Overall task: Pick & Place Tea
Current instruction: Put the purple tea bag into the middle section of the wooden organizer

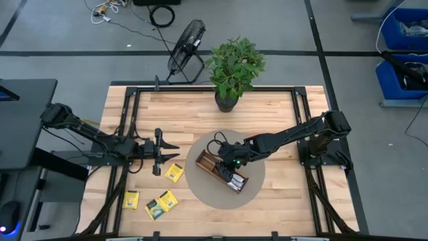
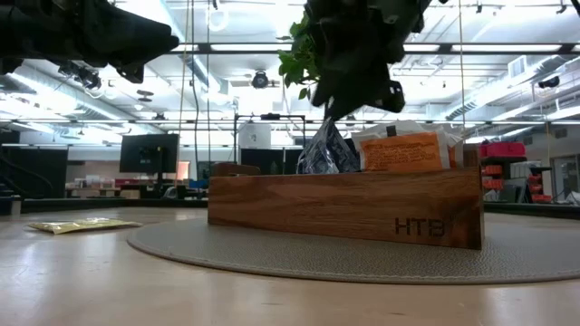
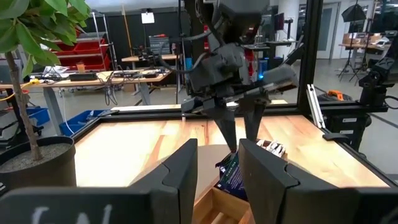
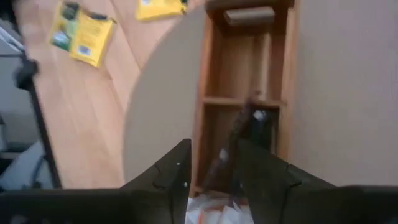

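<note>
A: From above, where's the right gripper [image 1: 227, 163]?
B: Over the wooden tray [image 1: 221, 171] on the round mat [image 1: 200, 189], closing on a dark tea sachet [image 4: 244, 140]. The left gripper [image 1: 162, 152] waits off the mat, fingers apart, a yellow sachet [image 1: 174, 173] just beside it, two more nearer the table edge.

A: Table level?
B: Orange-and-white sachets [image 2: 401, 150] stand upright in the tray, a foil one beside them.

A: Wrist views?
B: The left one shows the right fingers [image 3: 226, 131] still apart at the dark sachet in the tray. The right one shows it standing in the middle compartment.

A: Handling?
B: I'd judge it light, thin, floppy and slick; grip an upper edge, gently.
</note>
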Robot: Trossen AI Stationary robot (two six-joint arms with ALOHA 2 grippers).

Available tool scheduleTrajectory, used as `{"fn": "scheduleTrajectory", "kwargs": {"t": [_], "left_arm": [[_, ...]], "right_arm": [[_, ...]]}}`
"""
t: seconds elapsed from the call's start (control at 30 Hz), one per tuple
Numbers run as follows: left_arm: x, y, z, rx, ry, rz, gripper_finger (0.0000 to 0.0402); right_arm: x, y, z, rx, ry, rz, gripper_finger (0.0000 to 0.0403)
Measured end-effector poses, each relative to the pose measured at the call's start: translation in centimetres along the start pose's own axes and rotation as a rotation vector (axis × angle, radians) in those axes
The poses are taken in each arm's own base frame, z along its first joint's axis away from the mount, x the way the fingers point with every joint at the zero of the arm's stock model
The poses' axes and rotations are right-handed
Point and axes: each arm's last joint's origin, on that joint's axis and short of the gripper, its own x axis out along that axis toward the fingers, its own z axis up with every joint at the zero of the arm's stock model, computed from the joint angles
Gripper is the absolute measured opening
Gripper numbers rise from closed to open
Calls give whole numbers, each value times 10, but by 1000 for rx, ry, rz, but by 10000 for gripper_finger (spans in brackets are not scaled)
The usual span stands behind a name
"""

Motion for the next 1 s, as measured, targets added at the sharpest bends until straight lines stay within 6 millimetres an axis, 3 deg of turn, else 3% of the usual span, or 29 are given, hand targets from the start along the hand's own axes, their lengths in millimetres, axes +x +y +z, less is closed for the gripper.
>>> {"fn": "scheduleTrajectory", "kwargs": {"t": [0.17, 0.77, 1.0], "left_arm": [[0, 0, -1, 3, 8, 0, 122], [0, 0, -1, -10, 14, -1, 122], [0, 0, -1, -10, 14, -1, 122]], "right_arm": [[1, 0, 0, 0, 0, 0, 125], [7, -3, 0, -27, 13, -14, 7], [7, 7, -10, -79, -23, -59, 3]]}}
